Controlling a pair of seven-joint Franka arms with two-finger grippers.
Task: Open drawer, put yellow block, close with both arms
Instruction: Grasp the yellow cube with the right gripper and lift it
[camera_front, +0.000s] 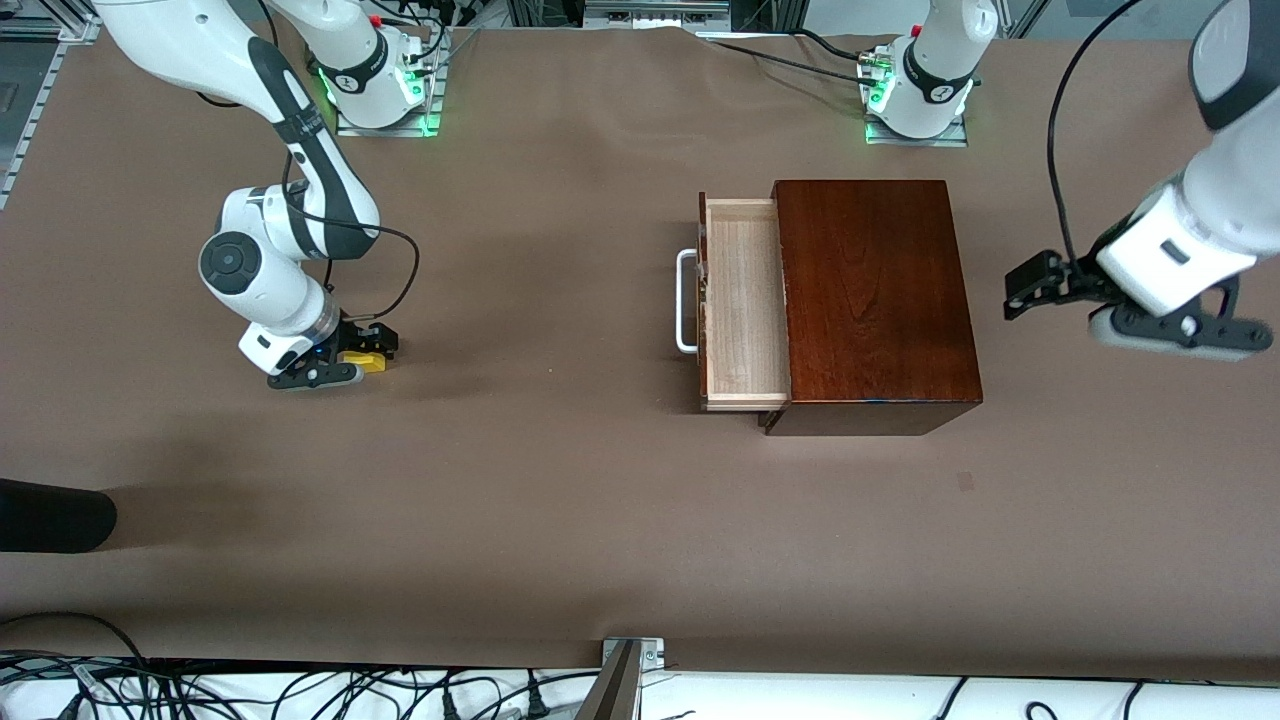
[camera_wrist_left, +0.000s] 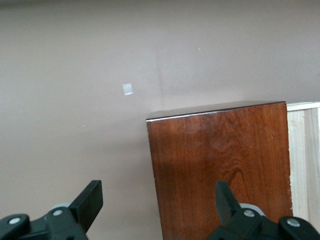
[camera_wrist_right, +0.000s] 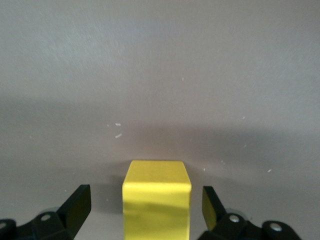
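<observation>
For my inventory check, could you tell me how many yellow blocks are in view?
1. The yellow block sits on the table between the right gripper's open fingers, toward the right arm's end. None shows in the open drawer.

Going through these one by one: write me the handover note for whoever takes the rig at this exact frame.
Right gripper: open, down at the table toward the right arm's end, fingers either side of the yellow block, not closed on it.
Left gripper: open, empty, in the air by the wooden box at the left arm's end, still moving.
Drawer: pulled out, tray empty, white handle facing the right arm's end.
Done: drawer opened.
Left: grip the block, carry it over, drop it in the tray, push the drawer shut with both arms.
</observation>
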